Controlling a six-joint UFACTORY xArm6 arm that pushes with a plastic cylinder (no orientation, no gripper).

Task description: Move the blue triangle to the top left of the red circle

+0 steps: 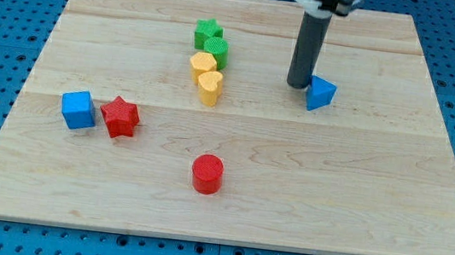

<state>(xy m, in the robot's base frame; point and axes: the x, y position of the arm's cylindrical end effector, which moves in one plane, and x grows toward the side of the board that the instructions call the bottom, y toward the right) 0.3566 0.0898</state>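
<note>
The tool is a bare rod with nothing to spread or pinch; its top is cut off by the view's top. My tip (298,85) is seen touching the left side of the blue triangle (321,93), well up-right of the red circle (207,174) on the bench (356,202).

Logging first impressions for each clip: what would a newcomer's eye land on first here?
The dark rod coming down from the view's top, my tip right beside the blue triangle, on its left. Next, the tight column of green star, green block, yellow hexagon and yellow heart at upper centre. The red circle sits alone near the bottom.
</note>
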